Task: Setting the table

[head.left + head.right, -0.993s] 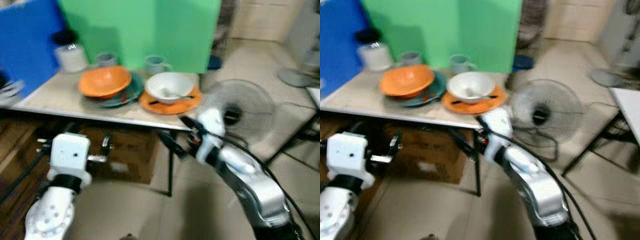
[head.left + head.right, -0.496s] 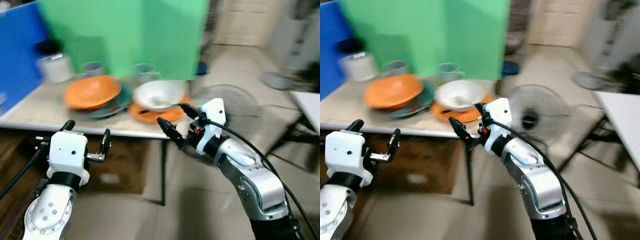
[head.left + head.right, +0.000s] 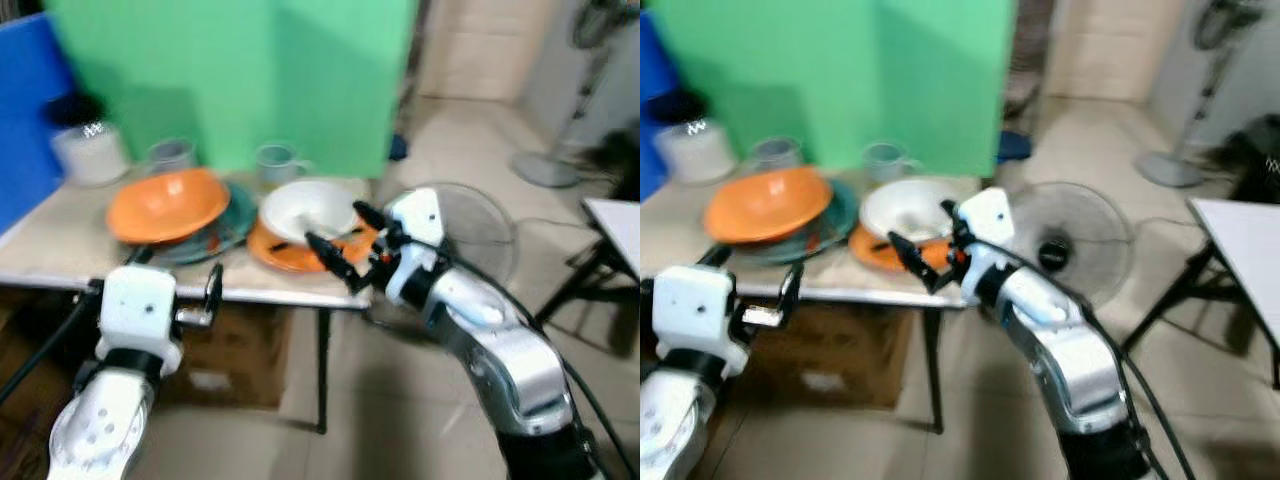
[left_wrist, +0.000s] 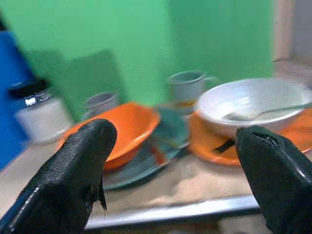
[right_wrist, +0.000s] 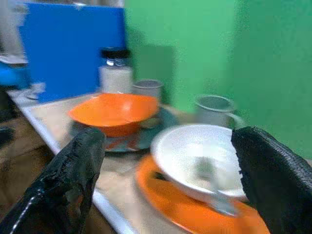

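Glossy white bowl (image 3: 308, 209) nests on flat orange plate (image 3: 270, 249); right gripper (image 3: 342, 243) gapes.

Beige worktop (image 3: 70, 255), left-centre of frame, metal front edge. On it: teal plate (image 3: 232, 225) under orange bowl (image 3: 165, 204); orange plate (image 3: 280, 250) under white bowl (image 3: 308, 211) with a spoon inside; two grey mugs (image 3: 275, 160) at the back; black-lidded jar (image 3: 85, 150) far left.
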Robot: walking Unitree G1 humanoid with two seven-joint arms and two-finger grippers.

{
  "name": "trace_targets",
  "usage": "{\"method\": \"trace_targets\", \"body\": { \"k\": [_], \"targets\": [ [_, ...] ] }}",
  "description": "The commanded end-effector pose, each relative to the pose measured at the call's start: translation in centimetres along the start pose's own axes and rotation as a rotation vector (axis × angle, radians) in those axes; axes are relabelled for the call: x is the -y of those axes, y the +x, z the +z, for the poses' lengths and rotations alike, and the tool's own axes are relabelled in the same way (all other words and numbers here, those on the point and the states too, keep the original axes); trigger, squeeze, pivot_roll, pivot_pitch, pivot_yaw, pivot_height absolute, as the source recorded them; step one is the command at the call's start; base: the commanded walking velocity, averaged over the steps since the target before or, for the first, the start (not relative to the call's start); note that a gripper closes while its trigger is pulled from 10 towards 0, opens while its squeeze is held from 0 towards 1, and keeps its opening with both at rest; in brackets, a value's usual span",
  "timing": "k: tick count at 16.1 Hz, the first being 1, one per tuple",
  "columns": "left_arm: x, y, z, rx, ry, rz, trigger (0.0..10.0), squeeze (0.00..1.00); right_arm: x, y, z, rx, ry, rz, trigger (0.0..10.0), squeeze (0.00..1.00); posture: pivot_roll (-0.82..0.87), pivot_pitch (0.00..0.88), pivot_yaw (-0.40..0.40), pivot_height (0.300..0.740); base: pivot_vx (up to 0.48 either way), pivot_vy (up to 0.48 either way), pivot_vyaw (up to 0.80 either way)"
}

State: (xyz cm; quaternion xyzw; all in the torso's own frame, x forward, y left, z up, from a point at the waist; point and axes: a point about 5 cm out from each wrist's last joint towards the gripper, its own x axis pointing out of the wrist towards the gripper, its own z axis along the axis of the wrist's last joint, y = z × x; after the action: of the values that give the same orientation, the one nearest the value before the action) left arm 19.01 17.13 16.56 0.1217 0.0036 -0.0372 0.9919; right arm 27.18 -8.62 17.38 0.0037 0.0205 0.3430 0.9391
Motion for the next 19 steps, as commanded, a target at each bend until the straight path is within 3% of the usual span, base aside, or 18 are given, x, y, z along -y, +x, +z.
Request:
{"method": "trace_targets", "body": {
  "k": [1, 4, 10, 13, 15, 19],
  "targets": [
    [-0.3, -0.2, 0.1, 0.003, 0.02, 0.007, 10.0, 0.0, 0.0, 0.3, 0.7, 0.023, -0.01, 0.001, 10.0, 0.0, 0.03, 0.0, 0.02, 0.74, 0.345, 0.0, 0.54],
    [-0.4, -0.3, 0.2, 0.004, 0.024, 0.006, 10.0, 0.0, 0.1, 0.8, 1.5, 0.054, 0.032, -0.006, 10.0, 0.0, 0.04, 0.0, 0.014, 0.74, 0.349, 0.0, 0.18],
    [-0.2, -0.4, 0.1, -0.005, 0.028, -0.014, 10.0, 0.0, 0.4, 1.5, 2.5, 0.016, -0.014, 0.006, 10.0, 0.0, 0.05, 0.0, 0.008, 0.74, 0.347, 0.0, 0.0],
    [0.0, -0.4, 0.1, -0.007, 0.03, -0.019, 10.0, 0.0, 0.5, 2.1, 2.1, -0.079, -0.008, -0.004, 10.0, 0.0, 0.05, 0.0, 0.007, 0.74, 0.345, 0.0, 0.0],
    [0.1, -0.4, 0.0, -0.01, 0.032, -0.026, 10.0, 0.0, 0.9, 2.6, 2.0, -0.144, 0.043, -0.038, 10.0, 0.0, 0.04, 0.0, 0.007, 0.74, 0.345, 0.0, 0.0],
    [0.6, -0.5, -0.2, -0.037, 0.053, -0.134, 10.0, 0.0, 1.3, 3.7, 1.6, -0.394, 0.102, -0.061, 10.0, 0.0, 0.04, 0.0, 0.012, 0.74, 0.0, 0.0, 0.0]
  ]
}}
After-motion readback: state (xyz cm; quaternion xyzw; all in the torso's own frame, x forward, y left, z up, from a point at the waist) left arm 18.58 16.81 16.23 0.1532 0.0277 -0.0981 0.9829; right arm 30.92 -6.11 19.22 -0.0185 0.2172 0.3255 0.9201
